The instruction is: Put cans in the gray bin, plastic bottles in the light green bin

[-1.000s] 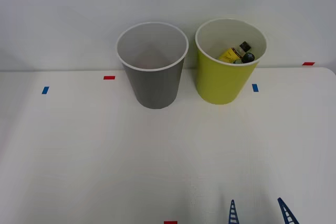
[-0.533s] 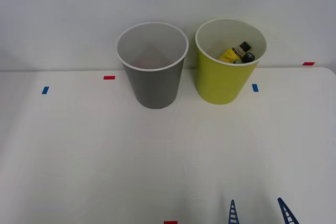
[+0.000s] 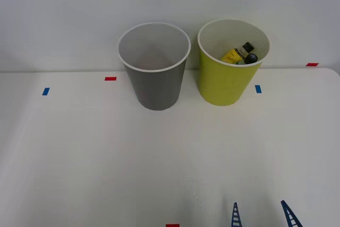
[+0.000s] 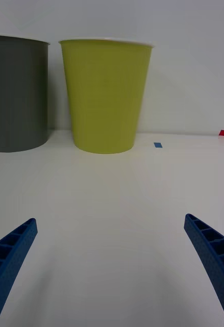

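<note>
Lime-green plastic holds the sorted goods: your two bottles, one yellow-labelled with a black cap, the other dark-capped, lie inside the green bin, which stands well ahead of your right pincer and slightly to its left. The gray bin stands just beside the green one, farther to the pincer's left, the two apart by a narrow gap. You cannot make out a can inside it from here; what shows of its white inside looks bare, and its floor is hidden. No can lies on the table either. Judged from this, the bottle half looks done. Your pincer hangs low over the table, fingers spread wide, holding nothing.
</note>
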